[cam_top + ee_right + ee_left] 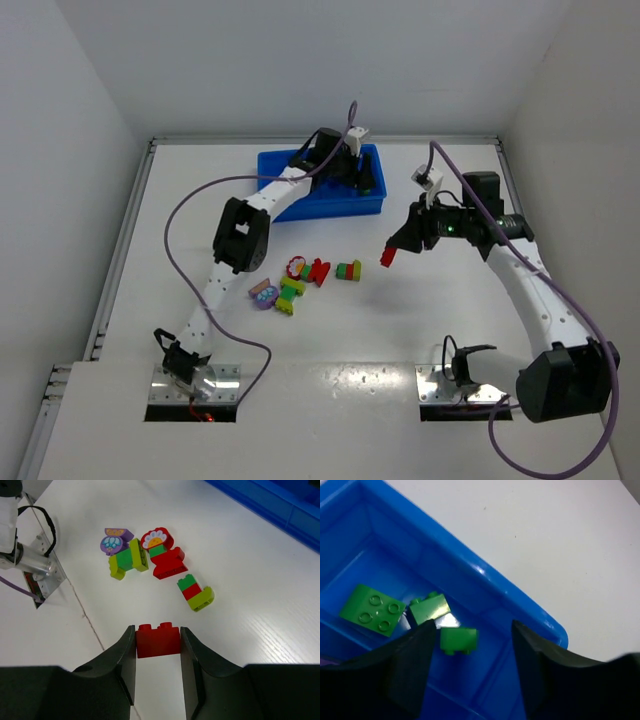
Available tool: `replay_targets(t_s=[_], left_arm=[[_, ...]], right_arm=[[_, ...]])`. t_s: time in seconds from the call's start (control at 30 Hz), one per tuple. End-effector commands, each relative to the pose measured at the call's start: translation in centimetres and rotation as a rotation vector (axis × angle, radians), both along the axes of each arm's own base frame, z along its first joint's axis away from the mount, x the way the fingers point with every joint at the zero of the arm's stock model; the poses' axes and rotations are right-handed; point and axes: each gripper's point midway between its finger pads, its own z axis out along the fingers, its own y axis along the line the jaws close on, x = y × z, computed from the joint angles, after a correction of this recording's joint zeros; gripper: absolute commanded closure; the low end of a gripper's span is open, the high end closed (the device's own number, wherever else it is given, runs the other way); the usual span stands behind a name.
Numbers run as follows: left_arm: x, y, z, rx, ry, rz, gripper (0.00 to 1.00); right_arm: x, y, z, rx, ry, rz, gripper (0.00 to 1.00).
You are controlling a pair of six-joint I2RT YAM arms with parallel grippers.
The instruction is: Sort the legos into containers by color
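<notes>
My left gripper (358,172) hangs over the right end compartment of the blue tray (275,165), the containers. Its jaws stand open (472,672) with nothing gripped. Below it lie three green legos: a flat square brick (371,610), a tilted one (430,608) and a small one (458,640) just beside the left finger. My right gripper (158,636) is shut on a red brick (158,642), held above the table right of the loose legos (387,256). More legos lie on the table: a purple piece (116,540), a green and yellow-green cluster (127,560), a red flower cluster (162,555) and a green-red-yellow stack (195,591).
The tray's outer wall (485,575) runs diagonally under the left gripper, with white table beyond it. A corner of the tray (280,500) shows at the top right of the right wrist view. White walls enclose the table. Purple cables trail from both arms.
</notes>
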Motion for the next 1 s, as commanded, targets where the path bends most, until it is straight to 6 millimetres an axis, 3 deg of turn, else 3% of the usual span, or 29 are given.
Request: replay_targets(t_s=[0.0,0.03,0.07,0.1,0.2,0.23,0.27,0.33,0.37,0.4,0.43,0.47,0.5,0.53,0.57,0.6,0.63,0.67,0.7,0.73,0.77,0.8,0.9,0.93,0.97], left_arm=[[1.5,-0.7,6.1,-0.044,-0.149,0.027,0.3],[1.7,-0.6,7.3,-0.053,-0.173,0.037,0.26],[2.0,0.1,8.8,-0.069,-0.183,0.054,0.1],[1.7,0.3,12.2,-0.098,-0.231,0.055,0.0],[1.9,3.8,17.3,-0.141,-0.249,0.133,0.0],[1.1,5.3,22.1,-0.183,-0.294,0.163,0.0],[1.8,8.1,22.9,-0.171,-0.288,0.244,0.0],[1.4,11.8,24.9,-0.164,-0.258,0.342,0.0],[1.0,15.5,27.2,-0.166,-0.277,0.395,0.0],[0.5,17.6,27.4,-0.161,-0.252,0.43,0.0],[0.0,19.5,27.7,-0.157,-0.244,0.448,0.0],[0.1,23.2,27.8,-0.147,-0.236,0.502,0.0],[-1.7,25.1,28.2,-0.127,-0.242,0.5,0.0],[-2.6,27.0,27.6,-0.088,-0.227,0.521,0.0],[-3.9,30.1,27.5,-0.021,-0.257,0.556,0.0],[-3.9,31.7,25.2,0.033,-0.222,0.579,0.0],[-5.8,33.3,26.4,0.059,-0.244,0.61,0.0],[-6.8,34.7,26.2,0.085,-0.245,0.634,0.0],[-7.8,36.8,24.1,0.136,-0.217,0.656,0.0],[-9.6,37.7,25.3,0.144,-0.247,0.671,0.0],[-10.5,38.4,25.1,0.154,-0.25,0.684,0.0],[-11.5,39.9,23.3,0.183,-0.211,0.715,0.0],[-14.0,41.3,23.3,0.192,-0.208,0.76,0.0],[-14.6,42.0,22.5,0.198,-0.19,0.777,0.0],[-15.1,42.3,22.1,0.203,-0.176,0.784,0.0]], right_arm=[[0.9,-0.3,1.2,-0.01,-0.074,0.0,1.0],[1.1,0.0,1.2,-0.009,-0.082,0.01,1.0],[1.3,0.5,0.8,-0.003,-0.071,0.017,1.0],[2.1,0.7,1.3,0.013,-0.11,0.019,1.0],[4.1,1.7,1.4,0.067,-0.13,0.015,1.0],[4.5,2.3,1.5,0.081,-0.137,0.028,1.0],[5.0,3.0,0.9,0.096,-0.113,0.034,1.0],[7.4,4.2,1.9,0.115,-0.188,0.02,1.0],[7.9,5.5,2.7,0.144,-0.191,0.036,1.0],[8.8,6.4,2.9,0.155,-0.201,0.04,1.0],[10.8,7.7,3.0,0.166,-0.226,0.044,1.0],[11.0,9.7,3.0,0.189,-0.212,0.074,1.0],[11.8,10.9,3.0,0.196,-0.223,0.085,1.0],[13.4,12.2,4.9,0.214,-0.282,0.087,1.0],[14.1,14.5,2.6,0.213,-0.224,0.105,1.0],[14.9,15.8,2.5,0.225,-0.228,0.12,1.0],[16.4,17.2,4.5,0.247,-0.279,0.122,1.0],[17.2,18.5,4.3,0.25,-0.275,0.116,1.0],[18.4,20.4,1.5,0.226,-0.24,0.11,1.0],[19.6,21.7,3.0,0.238,-0.28,0.104,1.0],[20.5,22.5,2.4,0.23,-0.285,0.087,1.0],[22.3,23.8,1.2,0.211,-0.302,0.051,1.0],[24.9,24.9,-1.2,0.157,-0.306,-0.003,1.0],[25.7,26.0,0.2,0.163,-0.352,-0.002,1.0],[26.3,26.7,-2.6,0.12,-0.325,-0.013,1.0]])
